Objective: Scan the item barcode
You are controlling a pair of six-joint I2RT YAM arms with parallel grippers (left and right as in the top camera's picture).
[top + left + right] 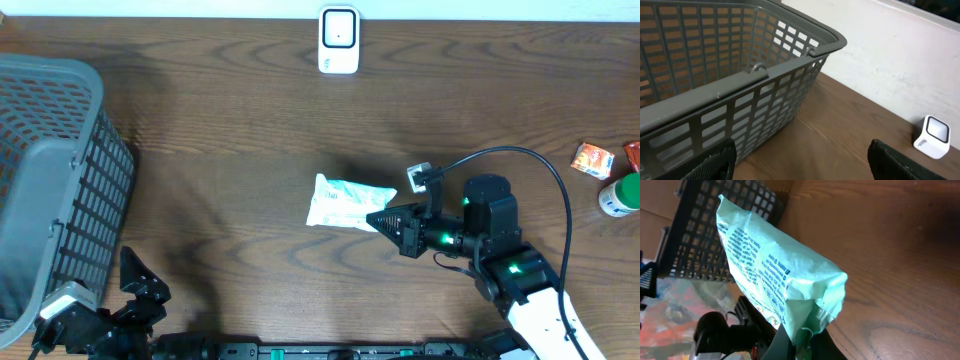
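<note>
Leftmost stands a grey plastic basket with lattice walls [50, 170], its far side cut off by the frame edge; in the left wrist view [740, 75] its rim is smooth and a grey plastic handle lies folded against it. Just below it, at the desk's near edge, the left tool [145, 283] has its two black fingers spread wide with nothing between them, and only their tips [715, 162] show in its own camera. The dark brown wood-grain desk [250, 120] looks matte.

Near the middle lies the task's item, a pale green and white crinkled plastic packet [345, 200], soft and pillow-shaped with a crimped end seam. The right tool [385, 222] is clamped on its right end. In the right wrist view the packet [780, 275] takes up the middle-left of the frame, tilted, its small dark print too fine to read and its pinched end between the black fingers; whether it touches the desk I cannot tell.

At the far edge, above the packet and well apart from it, sits a white rounded-square scanner box [339, 40]. A black cable [540, 160] arcs over the right arm. Far right are a small orange carton [592, 160] and a white bottle with a green cap [620, 195], the latter partly cropped.
</note>
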